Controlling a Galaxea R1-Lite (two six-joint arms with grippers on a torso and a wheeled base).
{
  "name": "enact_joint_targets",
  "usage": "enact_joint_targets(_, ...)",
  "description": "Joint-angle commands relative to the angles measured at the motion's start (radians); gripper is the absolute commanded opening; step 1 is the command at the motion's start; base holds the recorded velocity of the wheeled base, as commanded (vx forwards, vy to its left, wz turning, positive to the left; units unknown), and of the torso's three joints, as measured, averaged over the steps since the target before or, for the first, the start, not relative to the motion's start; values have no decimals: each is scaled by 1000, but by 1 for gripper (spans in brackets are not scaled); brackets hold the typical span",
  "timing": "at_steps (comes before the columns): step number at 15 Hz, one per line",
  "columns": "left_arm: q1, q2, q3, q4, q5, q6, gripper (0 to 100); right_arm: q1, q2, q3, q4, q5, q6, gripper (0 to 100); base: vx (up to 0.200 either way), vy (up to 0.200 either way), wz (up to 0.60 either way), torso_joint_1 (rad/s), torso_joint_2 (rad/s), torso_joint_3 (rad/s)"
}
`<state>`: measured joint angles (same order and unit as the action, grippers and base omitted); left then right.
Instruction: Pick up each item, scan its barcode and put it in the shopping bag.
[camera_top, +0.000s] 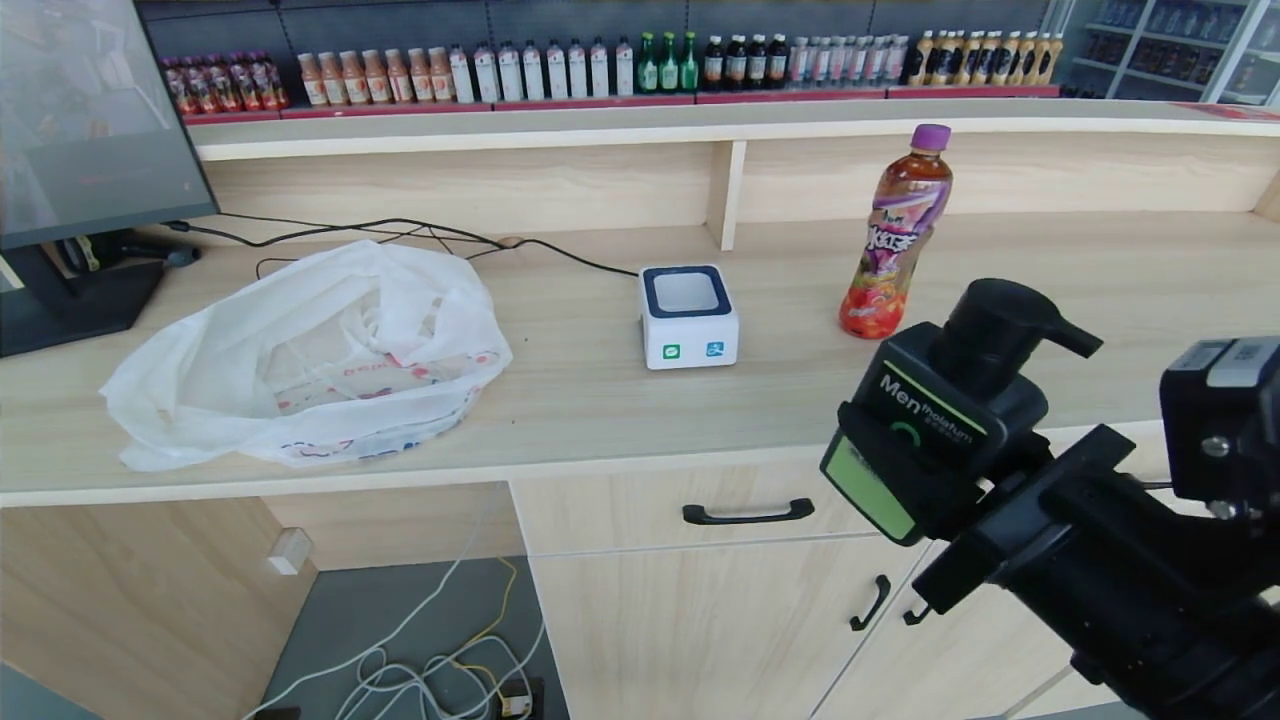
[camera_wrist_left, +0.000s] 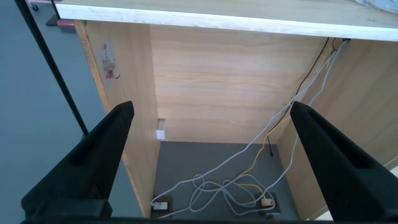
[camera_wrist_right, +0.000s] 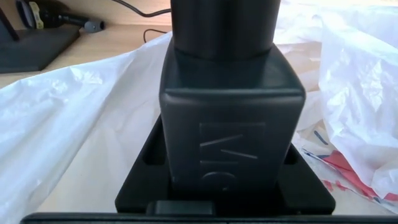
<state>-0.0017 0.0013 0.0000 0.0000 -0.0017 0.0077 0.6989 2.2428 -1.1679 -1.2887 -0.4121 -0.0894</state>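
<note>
My right gripper is shut on a black pump bottle with a green label, held tilted in the air in front of the counter's front edge, at the lower right of the head view. In the right wrist view the black pump bottle sits between the jaws of the right gripper, with the white shopping bag behind it. The shopping bag lies open on the counter's left part. A small white barcode scanner stands mid-counter. My left gripper is open and empty below the counter.
A drink bottle with a purple cap stands upright right of the scanner. A monitor and black cables occupy the counter's far left. Drawers with black handles sit under the wooden counter. Loose cables lie in the recess.
</note>
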Motion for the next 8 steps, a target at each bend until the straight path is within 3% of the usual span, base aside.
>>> enact_joint_targets(1,0,0,0,0,0,0,100,1,11,-1,3,-1,0,0,0,0,0,0,0,0)
enact_joint_targets(6,0,0,0,0,0,0,100,1,11,-1,2,1,0,0,0,0,0,0,0,0)
enact_joint_targets(7,0,0,0,0,0,0,100,1,11,-3,2,-1,0,100,0,0,0,0,0,0)
enact_joint_targets(8,0,0,0,0,0,0,100,1,9,-3,-4,-2,0,100,0,0,0,0,0,0)
